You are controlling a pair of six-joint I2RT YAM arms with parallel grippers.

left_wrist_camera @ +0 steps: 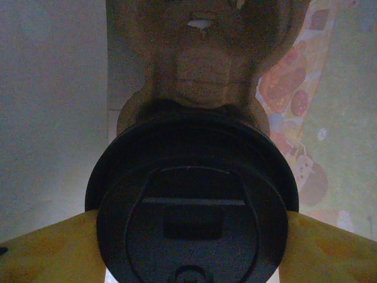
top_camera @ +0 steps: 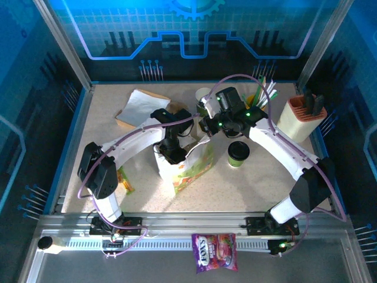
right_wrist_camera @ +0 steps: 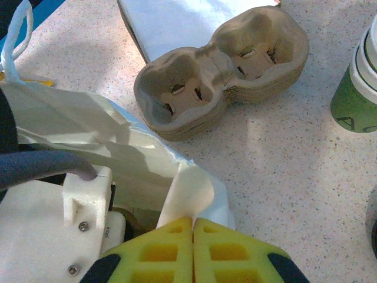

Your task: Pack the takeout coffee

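Clamped cup point(left_wrist_camera: 191, 194) upright in left gripper point(left_wrist_camera: 191, 250), lid toward the wrist, carrier point(left_wrist_camera: 200, 76) straight ahead past its base. Pinched bag point(right_wrist_camera: 135, 159) rim with right gripper point(right_wrist_camera: 193, 236), jaws together. Found second cup point(top_camera: 238, 153) standing off that gripper's right side, nearer that arm.

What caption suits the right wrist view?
Shut yellow end effector pinches white paper bag's rim near brown moulded-pulp cup carrier.
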